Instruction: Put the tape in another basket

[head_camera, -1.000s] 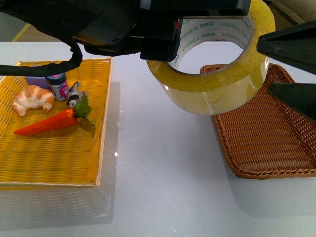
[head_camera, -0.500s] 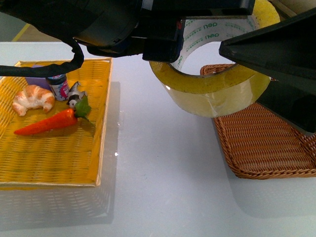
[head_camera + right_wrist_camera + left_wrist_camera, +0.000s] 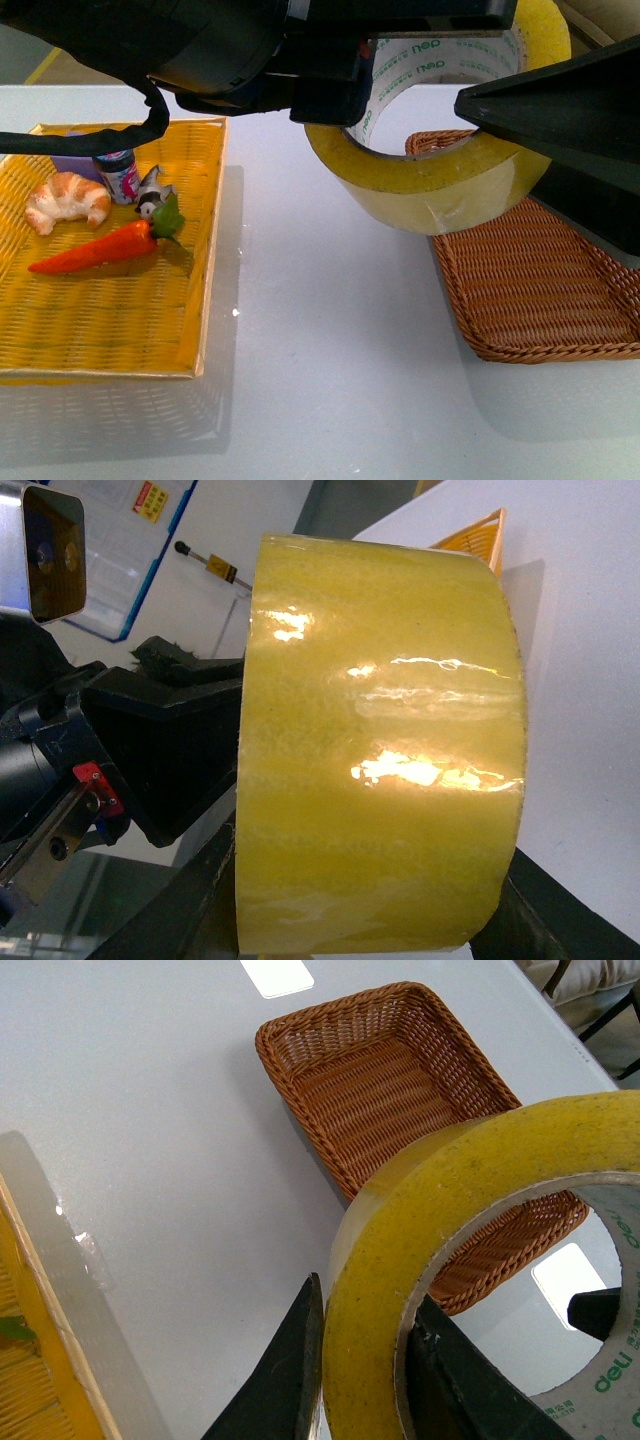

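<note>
— What sort of place is this?
— A lab or workroom, by the look: a plain white table (image 3: pixel 330 400), and behind it a wall with a blue-framed board (image 3: pixel 130 560) and a yellow warning sign (image 3: pixel 152 497)
— Anything else?
— A chair (image 3: pixel 600 1010) past the table's edge

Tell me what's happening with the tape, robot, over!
Left gripper shut on tape, held in the air. Right gripper jaws astride it, grip unclear. Basket close by, nothing seen inside.

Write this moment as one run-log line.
left gripper: pinching tape wall | right gripper: flanking tape, grip unclear | tape: airborne, not yet in basket
</note>
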Tool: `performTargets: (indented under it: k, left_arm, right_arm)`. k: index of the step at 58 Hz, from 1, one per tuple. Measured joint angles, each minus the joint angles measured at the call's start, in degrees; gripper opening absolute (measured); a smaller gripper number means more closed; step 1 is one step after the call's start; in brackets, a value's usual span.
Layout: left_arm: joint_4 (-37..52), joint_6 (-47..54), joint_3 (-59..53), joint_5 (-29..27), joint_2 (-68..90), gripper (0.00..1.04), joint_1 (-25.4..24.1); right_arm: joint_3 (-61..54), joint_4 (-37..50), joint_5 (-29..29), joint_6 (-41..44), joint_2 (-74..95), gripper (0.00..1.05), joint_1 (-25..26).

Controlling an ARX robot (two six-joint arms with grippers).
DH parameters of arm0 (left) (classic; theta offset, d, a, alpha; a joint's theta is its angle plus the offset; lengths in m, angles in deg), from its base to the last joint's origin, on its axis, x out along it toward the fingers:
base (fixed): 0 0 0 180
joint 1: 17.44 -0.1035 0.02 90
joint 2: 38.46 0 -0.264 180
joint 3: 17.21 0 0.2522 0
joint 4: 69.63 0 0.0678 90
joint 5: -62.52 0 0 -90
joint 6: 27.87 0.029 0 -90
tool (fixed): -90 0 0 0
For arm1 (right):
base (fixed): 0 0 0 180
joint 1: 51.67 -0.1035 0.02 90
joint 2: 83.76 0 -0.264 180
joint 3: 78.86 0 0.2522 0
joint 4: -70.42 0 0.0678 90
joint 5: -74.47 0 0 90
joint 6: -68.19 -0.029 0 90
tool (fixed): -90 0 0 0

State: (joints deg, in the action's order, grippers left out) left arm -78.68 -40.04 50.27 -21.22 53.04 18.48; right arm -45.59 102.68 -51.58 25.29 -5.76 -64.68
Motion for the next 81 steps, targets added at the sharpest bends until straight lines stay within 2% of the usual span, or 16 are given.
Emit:
performTargets:
  k: [8, 13, 31, 49, 51, 56, 58, 59, 62, 80, 81]
  left_arm:
    - [0.0, -0.2, 0.0, 0.7, 0.0, 0.38, -0.1]
    - [0.0, -0.2, 0.0, 0.9, -0.1, 0.54, -0.1]
    - [0.0, -0.2, 0.0, 1.2, -1.7, 0.97, -0.8]
    - [4.0, -0.2, -1.9, 2.8, -6.6, 0.96, -5.2]
    - [7.4, 1.0, -3.3, -0.9, -7.0, 0.94, -5.3]
    - [27.5, 6.7, -12.6, -21.6, -10.0, 0.78, -6.9]
    - [34.9, 8.4, -17.9, -27.9, -12.8, 0.69, -9.0]
    - [36.9, 9.0, -19.8, -29.3, -14.1, 0.65, -9.9]
    - [40.1, 10.1, -24.8, -29.3, -18.4, 0.53, -13.0]
    - [40.9, 11.3, -38.3, -20.9, -30.0, 0.01, -20.5]
    - [40.9, 11.3, -38.6, -20.7, -30.4, 0.02, -20.8]
  right_arm:
    - [0.0, -0.3, 0.1, 0.3, 0.0, 0.48, -0.1]
    - [0.0, -0.4, 0.2, 0.3, 0.0, 0.48, -0.2]
    - [0.0, -0.4, 2.0, 0.0, 0.3, 0.48, 0.7]
    - [-0.1, -0.8, 2.0, -1.3, -0.1, 0.48, 5.4]
    - [-0.2, -1.0, 1.8, -1.3, -0.3, 0.48, 5.8]
    - [-0.4, -1.6, 1.0, -1.3, -1.1, 0.48, 7.0]
    - [-0.4, -1.7, 0.5, -1.3, -1.4, 0.48, 7.6]
    - [-0.5, -1.8, 0.4, -1.3, -1.6, 0.48, 8.1]
    - [-0.5, -1.7, 0.2, -1.3, -1.7, 0.48, 9.4]
    - [0.1, 1.7, -1.5, -2.1, 2.5, 0.48, 15.2]
    - [0.3, 2.1, -1.5, -2.3, 3.3, 0.48, 15.6]
